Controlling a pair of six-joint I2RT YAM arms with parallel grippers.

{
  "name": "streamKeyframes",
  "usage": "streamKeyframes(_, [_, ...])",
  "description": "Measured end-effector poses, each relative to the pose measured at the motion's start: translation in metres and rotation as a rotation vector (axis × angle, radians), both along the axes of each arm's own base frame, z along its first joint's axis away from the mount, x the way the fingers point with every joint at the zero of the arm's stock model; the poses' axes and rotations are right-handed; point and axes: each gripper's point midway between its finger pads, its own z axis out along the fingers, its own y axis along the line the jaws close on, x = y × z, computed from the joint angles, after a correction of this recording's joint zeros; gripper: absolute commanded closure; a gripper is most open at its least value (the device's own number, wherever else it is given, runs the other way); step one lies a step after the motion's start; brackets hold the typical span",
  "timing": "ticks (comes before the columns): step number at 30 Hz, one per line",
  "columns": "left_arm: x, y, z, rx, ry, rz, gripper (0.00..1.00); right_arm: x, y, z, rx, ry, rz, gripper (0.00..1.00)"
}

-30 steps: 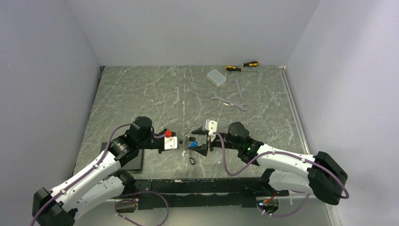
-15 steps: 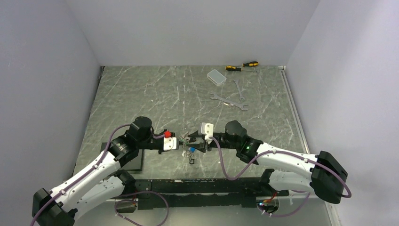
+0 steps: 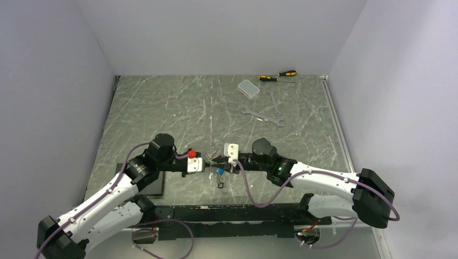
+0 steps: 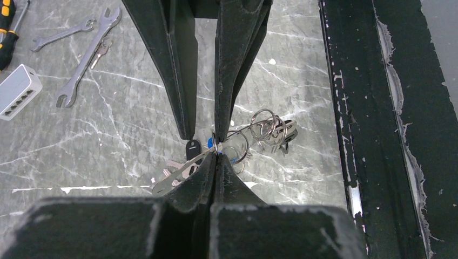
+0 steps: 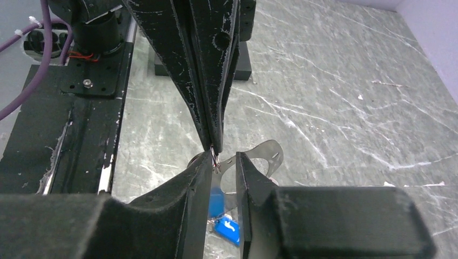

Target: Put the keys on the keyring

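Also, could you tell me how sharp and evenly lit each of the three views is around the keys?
Top external: evenly lit and sharp, but the keys are too small to resolve. Left wrist: the left gripper, shut on the keyring, is soft with nearness; keys crisp, table sheen mild. Right wrist: the right gripper's near fingers blur; the silver key glints.

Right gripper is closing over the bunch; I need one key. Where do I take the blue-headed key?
By its plastic head: the blue-headed key hangs from the keyring under the closing right gripper, and the head looks its thickest, most exposed part. Come straight down, closing across the head's narrow sides, clear of the left gripper pinching the keyring beside it.
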Motion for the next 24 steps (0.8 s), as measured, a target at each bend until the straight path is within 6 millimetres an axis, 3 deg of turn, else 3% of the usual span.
streamKeyframes(11, [0.000, 0.000, 0.000, 0.001, 0.002, -0.001, 1.00, -0.002, 0.004, -0.005, -0.038, -0.007, 0.018, 0.86])
streamKeyframes(15, [-0.001, 0.000, -0.001, 0.003, 0.004, -0.001, 1.00, -0.003, 0.004, -0.009, -0.054, -0.009, 0.023, 1.00])
streamKeyframes(20, [-0.001, 0.002, -0.003, 0.013, 0.011, 0.006, 1.00, -0.003, 0.005, -0.012, -0.085, -0.016, 0.036, 1.00])
streamKeyframes(21, [-0.001, 0.002, -0.003, 0.013, 0.012, 0.006, 0.98, -0.003, 0.005, -0.012, -0.088, -0.019, 0.038, 1.00])
streamKeyframes(24, [-0.001, 0.002, -0.003, 0.013, 0.012, 0.006, 0.67, -0.004, 0.005, -0.013, -0.091, -0.029, 0.043, 1.00])
